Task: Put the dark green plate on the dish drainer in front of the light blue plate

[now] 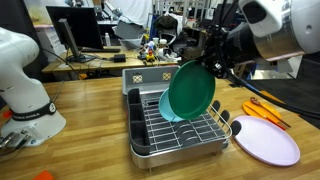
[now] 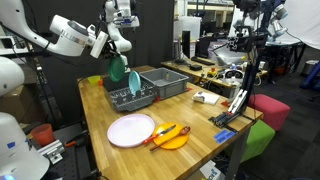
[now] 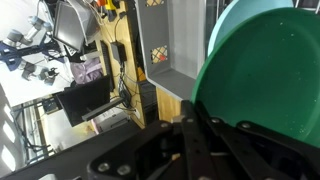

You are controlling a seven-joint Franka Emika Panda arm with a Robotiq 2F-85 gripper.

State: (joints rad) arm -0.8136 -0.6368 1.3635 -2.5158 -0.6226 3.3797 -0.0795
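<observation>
The dark green plate (image 1: 190, 89) stands on edge over the dish drainer (image 1: 180, 133), held at its upper rim by my gripper (image 1: 214, 62), which is shut on it. The light blue plate (image 1: 167, 106) stands in the rack right behind the green one; it is partly hidden in one exterior view but shows almost whole in the other. In an exterior view the green plate (image 2: 119, 69) hangs over the drainer (image 2: 130, 97) with my gripper (image 2: 112, 45) above it. In the wrist view the green plate (image 3: 265, 75) fills the right side, with the light blue plate's rim (image 3: 222, 25) behind it and my gripper (image 3: 200, 125) clamped on the edge.
A large pale lavender plate (image 1: 265, 140) lies beside the drainer, with an orange plate holding utensils (image 1: 262, 108) behind it. A grey bin (image 2: 165, 82) stands next to the drainer. A white robot base (image 1: 25, 95) stands on the table's other side.
</observation>
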